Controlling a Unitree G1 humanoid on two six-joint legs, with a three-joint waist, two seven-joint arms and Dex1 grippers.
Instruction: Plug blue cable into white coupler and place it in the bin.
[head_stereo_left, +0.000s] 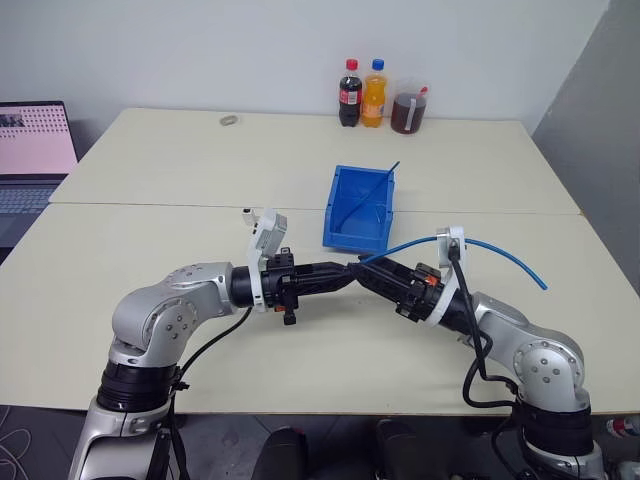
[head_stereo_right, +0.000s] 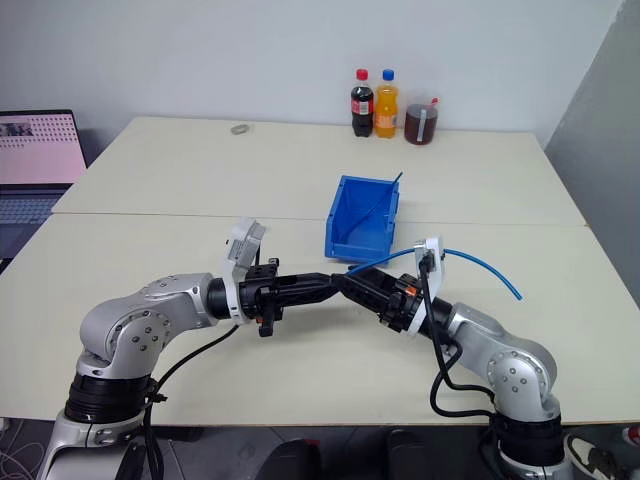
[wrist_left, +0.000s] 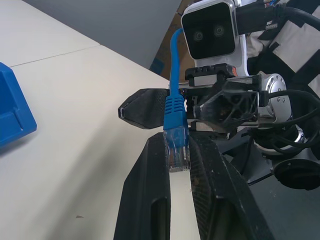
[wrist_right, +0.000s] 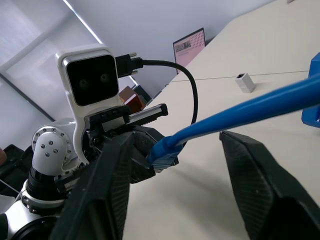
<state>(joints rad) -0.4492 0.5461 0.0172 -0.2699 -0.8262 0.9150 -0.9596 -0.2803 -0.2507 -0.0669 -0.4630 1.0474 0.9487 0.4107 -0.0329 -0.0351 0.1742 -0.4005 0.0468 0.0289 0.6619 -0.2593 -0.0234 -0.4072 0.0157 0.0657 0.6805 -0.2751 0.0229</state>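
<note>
L hand (wrist_left: 179, 150): clamped on clear plug end of the blue cable (wrist_left: 175, 107), held above the tabletop (head_stereo_left: 150, 260), fingertips meeting the R hand's.
R hand (wrist_right: 175, 165): fingers spread either side of the cable, not touching it as far as seen; cable runs between them.
Cable run: arcs back past R wrist, free end hanging over tabletop on the R.
white coupler (wrist_right: 244, 82): prob. the small white block lying on the tabletop, apart from both hands; not yet picked.
the bin (head_stereo_left: 360, 208): just beyond the hands, a thin dark strand leaning in it.
Do well: keep L grip square on plug, latch clear; regrip w/ R behind boot before fetching coupler; mind slack snagging.
</note>
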